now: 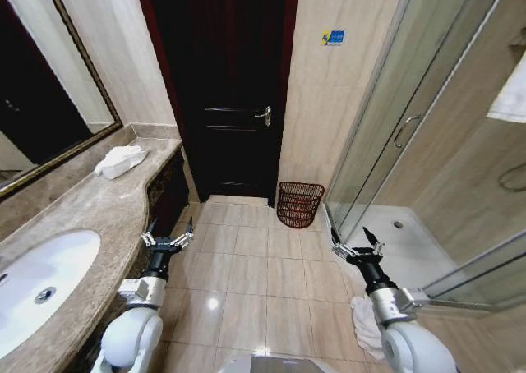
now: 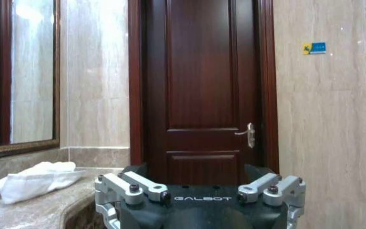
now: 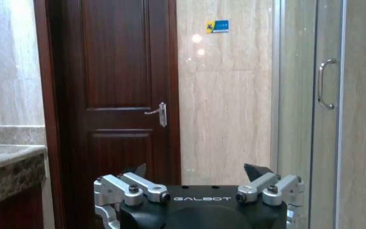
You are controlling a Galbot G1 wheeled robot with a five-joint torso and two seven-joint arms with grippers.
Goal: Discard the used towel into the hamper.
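The used towel (image 1: 121,160) is a crumpled white cloth lying on the marble counter (image 1: 99,204) at the far left, near the wall; the left wrist view shows the towel (image 2: 34,183) on the counter's end. The hamper (image 1: 299,204), a reddish-brown wire basket, stands on the floor against the wall between the door and the shower. My left gripper (image 1: 167,235) hangs open beside the counter's front, well short of the towel, and holds nothing (image 2: 199,171). My right gripper (image 1: 357,243) is open and holds nothing, well above the floor to the right of the hamper (image 3: 196,171).
A dark wooden door (image 1: 222,85) is shut straight ahead. A glass shower enclosure (image 1: 411,143) fills the right side. A white sink (image 1: 41,278) sits in the counter at near left, with a mirror (image 1: 41,102) above. White cloth (image 1: 366,324) lies on the floor by my right arm.
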